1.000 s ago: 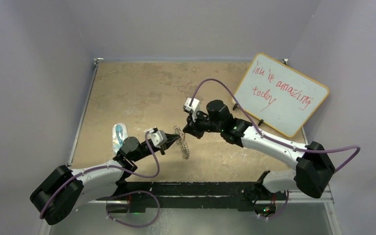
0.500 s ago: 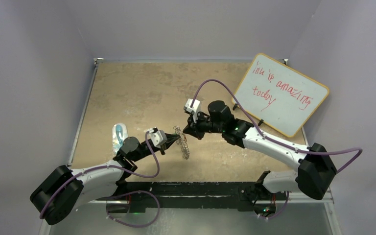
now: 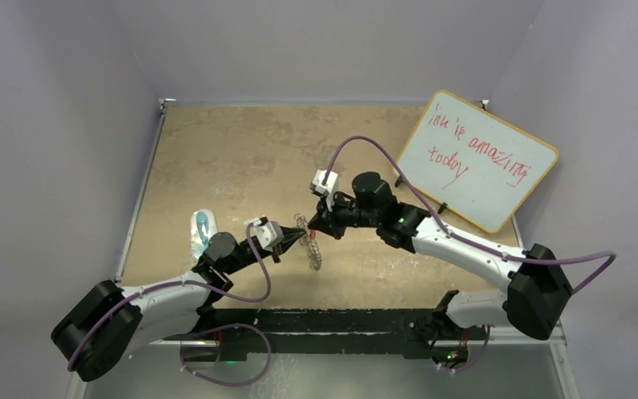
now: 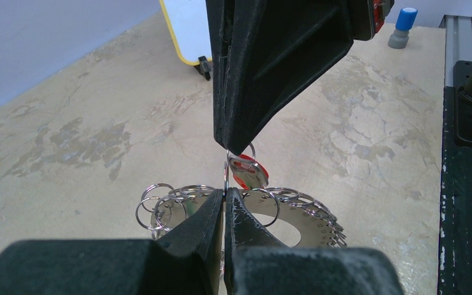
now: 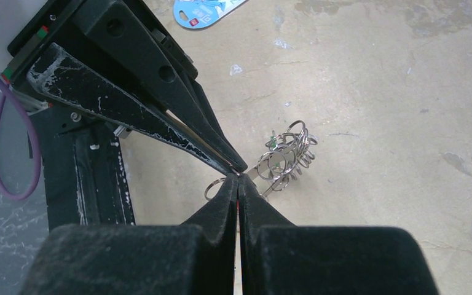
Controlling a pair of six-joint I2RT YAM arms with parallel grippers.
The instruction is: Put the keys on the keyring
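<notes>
Well off the left hand's outer side, a clear bluish plastic packet (image 3: pixel 202 231) lies flat on the mottled tan worktop (image 3: pixel 241 158).

The left hand (image 4: pixel 225 196) has its fingers pressed together, pinching a thin wire loop on the rim of the large flat silvery metal keyring (image 4: pixel 310 216). The keyring, fringed with small wire loops, extends just beyond and below these fingertips, which cover its near rim. A speck of green plastic (image 5: pixel 272 142) shows among the loops; whether it is a key cannot be told.

The right hand (image 5: pixel 238 183) comes in tip to tip with the left, almost touching. Its fingers are together, clamped on the small silver red-headed key (image 4: pixel 249 174), which hangs just under its tips over the keyring's rim. Its black fingers block the worktop behind.

Well behind the right hand stand a yellow-framed whiteboard with red writing (image 3: pixel 478 162) and a blue-capped grey cylinder (image 4: pixel 402 27).
</notes>
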